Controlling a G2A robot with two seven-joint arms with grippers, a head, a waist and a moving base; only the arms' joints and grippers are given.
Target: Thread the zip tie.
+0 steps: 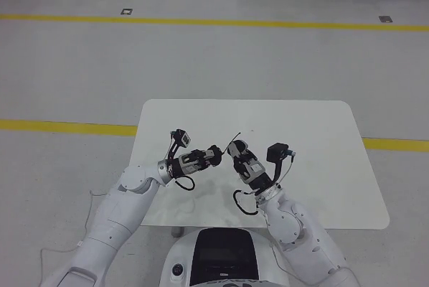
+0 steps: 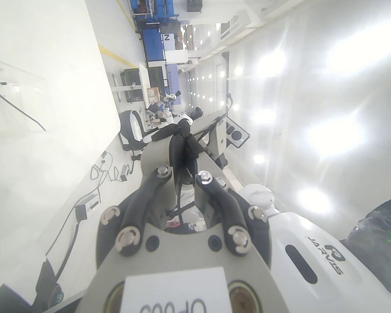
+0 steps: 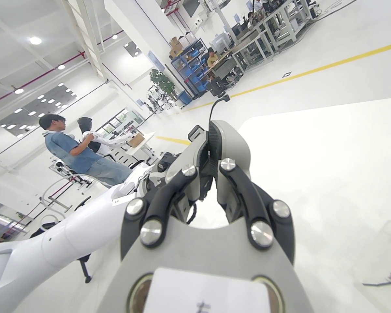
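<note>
We hold the zip tie (image 3: pixel 225 98) above the worktop (image 3: pixel 329 151).
Right gripper (image 3: pixel 210 130) pinches it; left gripper (image 2: pixel 181 131) closed just beside.

A white table (image 1: pixel 329 143) with rounded corners stands on a pale floor (image 1: pixel 200 64). A clear plastic sheet (image 2: pixel 22 76) lies flat on its top, and a thin black zip tie (image 2: pixel 18 107) lies loose across that sheet

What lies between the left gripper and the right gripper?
Almost no gap: in the top view the left gripper and right gripper nearly meet, with only the zip tie there.
</note>
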